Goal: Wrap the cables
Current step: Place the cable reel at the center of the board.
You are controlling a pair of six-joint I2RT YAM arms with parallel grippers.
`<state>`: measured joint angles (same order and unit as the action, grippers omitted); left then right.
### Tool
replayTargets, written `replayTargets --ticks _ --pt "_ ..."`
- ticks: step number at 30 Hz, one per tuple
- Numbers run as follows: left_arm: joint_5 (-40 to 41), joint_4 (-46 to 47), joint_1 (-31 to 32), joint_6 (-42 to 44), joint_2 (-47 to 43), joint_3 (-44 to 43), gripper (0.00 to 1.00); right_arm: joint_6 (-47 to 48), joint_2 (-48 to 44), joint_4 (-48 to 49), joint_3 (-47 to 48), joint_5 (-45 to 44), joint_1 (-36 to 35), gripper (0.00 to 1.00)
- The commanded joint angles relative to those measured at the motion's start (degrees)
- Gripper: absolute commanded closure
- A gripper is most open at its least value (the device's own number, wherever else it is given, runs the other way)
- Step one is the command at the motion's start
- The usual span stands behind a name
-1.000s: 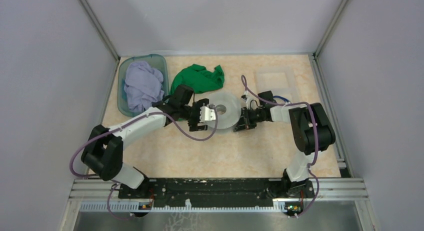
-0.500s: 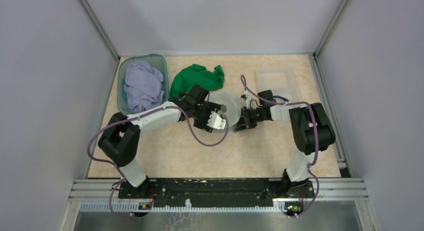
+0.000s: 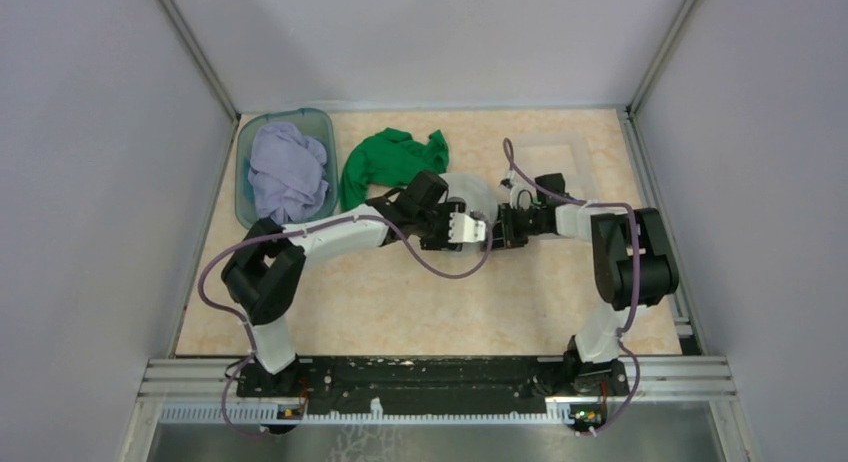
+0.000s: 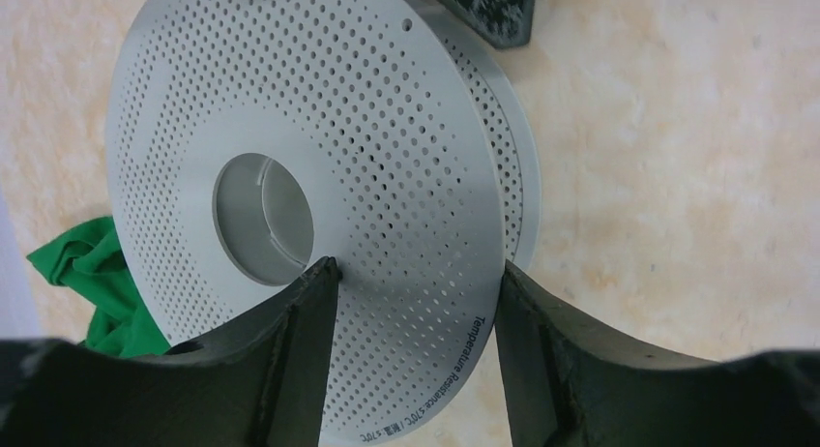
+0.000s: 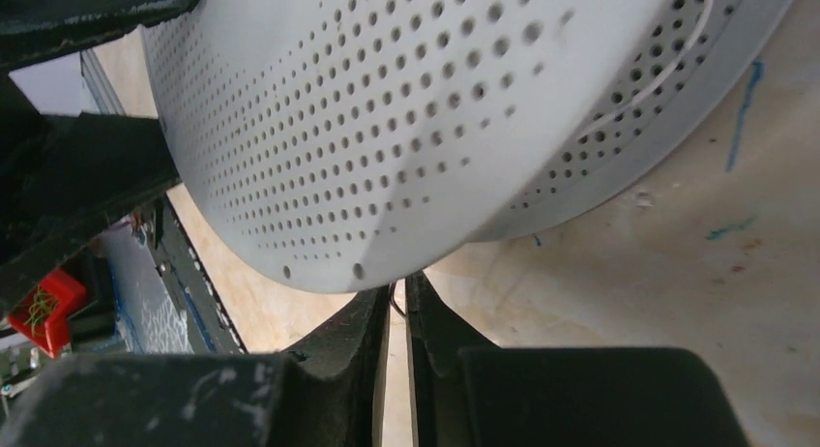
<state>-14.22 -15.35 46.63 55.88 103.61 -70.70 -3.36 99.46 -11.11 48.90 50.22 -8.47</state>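
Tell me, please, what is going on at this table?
The left pincer is open over the pale-grey spool mid-table, one finger at the hub hole and the other at the flange's rim. The right pincer sits at the spool's opposite edge, jaws nearly together; whether it pinches anything is unclear. A thin whitish cable lies against the perforated flange.

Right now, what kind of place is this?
Probably a robot test cell in a lab. Plain grey panels wall in the table, a left arm and right arm are bolted to a metal rail at its near edge, and the props are odd: a bin of cloth, a perforated spool.
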Motion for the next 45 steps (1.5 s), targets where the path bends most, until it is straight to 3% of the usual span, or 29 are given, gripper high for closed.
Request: replayTargets --ticks 1,10,12,18,29,37,45 --pt "6.3 2.8 3.0 -16.9 4.4 -3.3 0.43 -1.5 -2.2 2.0 1.8 -1.3 1.7 0.87" --pt "20.7 1.1 8.4 -33.4 10.6 -9.9 0.48 -2.6 -2.2 2.0 1.9 -4.8 3.8 0.73" --pt "22.2 -0.1 8.4 -37.2 11.2 -11.4 0.48 -2.4 -2.9 1.8 1.6 -5.8 4.4 0.66" --pt "20.6 -2.6 8.4 -42.5 11.9 -13.4 0.34 -1.4 -4.1 0.9 1.2 -6.5 5.3 0.51" --pt "15.0 -2.1 8.4 -40.5 7.8 -11.9 0.20 1.8 -4.0 -0.5 0.6 -0.2 5.3 0.45" --pt "11.0 1.7 7.7 -35.8 1.4 -7.7 0.16 1.3 -3.7 3.8 -1.5 10.1 4.3 0.40" --pt "8.0 4.6 5.1 -33.3 -4.5 -3.9 0.15 -1.0 -5.7 9.5 -4.4 11.8 1.7 0.28"
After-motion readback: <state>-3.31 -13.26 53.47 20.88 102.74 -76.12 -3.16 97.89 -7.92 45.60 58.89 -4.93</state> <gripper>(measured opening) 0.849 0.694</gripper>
